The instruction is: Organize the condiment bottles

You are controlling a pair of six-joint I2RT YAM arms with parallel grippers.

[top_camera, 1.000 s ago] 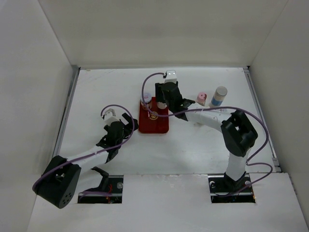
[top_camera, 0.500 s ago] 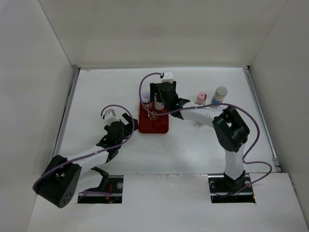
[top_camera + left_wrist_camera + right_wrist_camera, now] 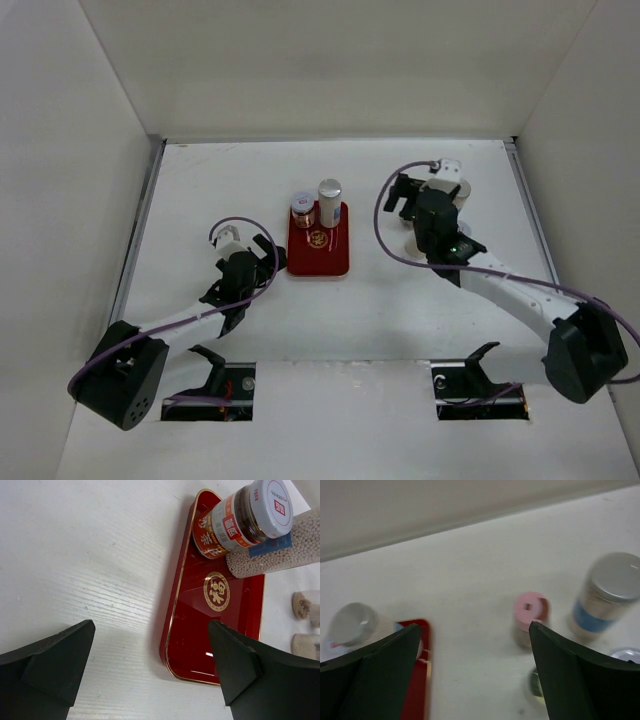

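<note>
Standing on the far end of the red tray: a short glass jar with dark brown fill, an orange-red paper label with white Chinese characters (too tilted to read) and a flat pale cap carrying a red-and-white sticker. Just beside it, on its right and touching or nearly so, is the granule bottle, a clear cylinder packed with small white beads, with a blue label patch and a smooth silver cap in the overhead view.

Off the tray, on the white tabletop to the right, the right wrist view is blurred. It shows a pink-capped bottle with a pale body and a taller blue-banded bottle with a shiny silver lid. A pale lilac cap and a greenish blur sit nearer the camera, details unreadable.

The tray is flat, glossy, rectangular with rounded corners, a thin gold rim and a gold round emblem holding a Chinese character. The tabletop is painted white with wood grain showing.

Left jaws: black, wedge-shaped, spread wide, nothing between them, low over the tabletop at the tray's near-left side. Right jaws: also spread wide and empty, above the bare tabletop between the tray and the pink-capped bottle.
</note>
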